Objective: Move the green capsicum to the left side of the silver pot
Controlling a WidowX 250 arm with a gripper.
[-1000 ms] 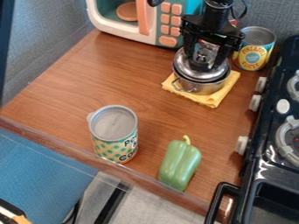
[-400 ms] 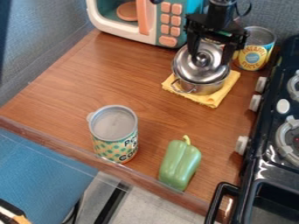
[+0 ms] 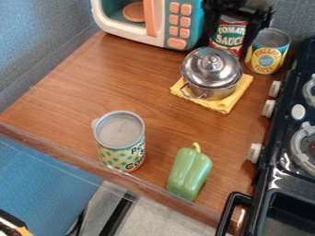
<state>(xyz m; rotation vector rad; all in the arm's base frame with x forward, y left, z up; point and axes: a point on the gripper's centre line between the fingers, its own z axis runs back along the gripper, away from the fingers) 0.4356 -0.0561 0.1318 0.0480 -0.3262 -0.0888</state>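
Since the gripper [image 3: 232, 40] had pulled back from over the pot [image 3: 212, 73], its fingers stood wide apart behind it. The capsicum [image 3: 189, 174] lay by the counter's [image 3: 80, 92] front edge, stem toward the pot, long axis slightly slanted, glossy, pale green and ribbed.

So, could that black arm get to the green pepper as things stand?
Probably yes: the pepper lies uncovered on the counter, though the tool would likely have to pass over or around the pot.
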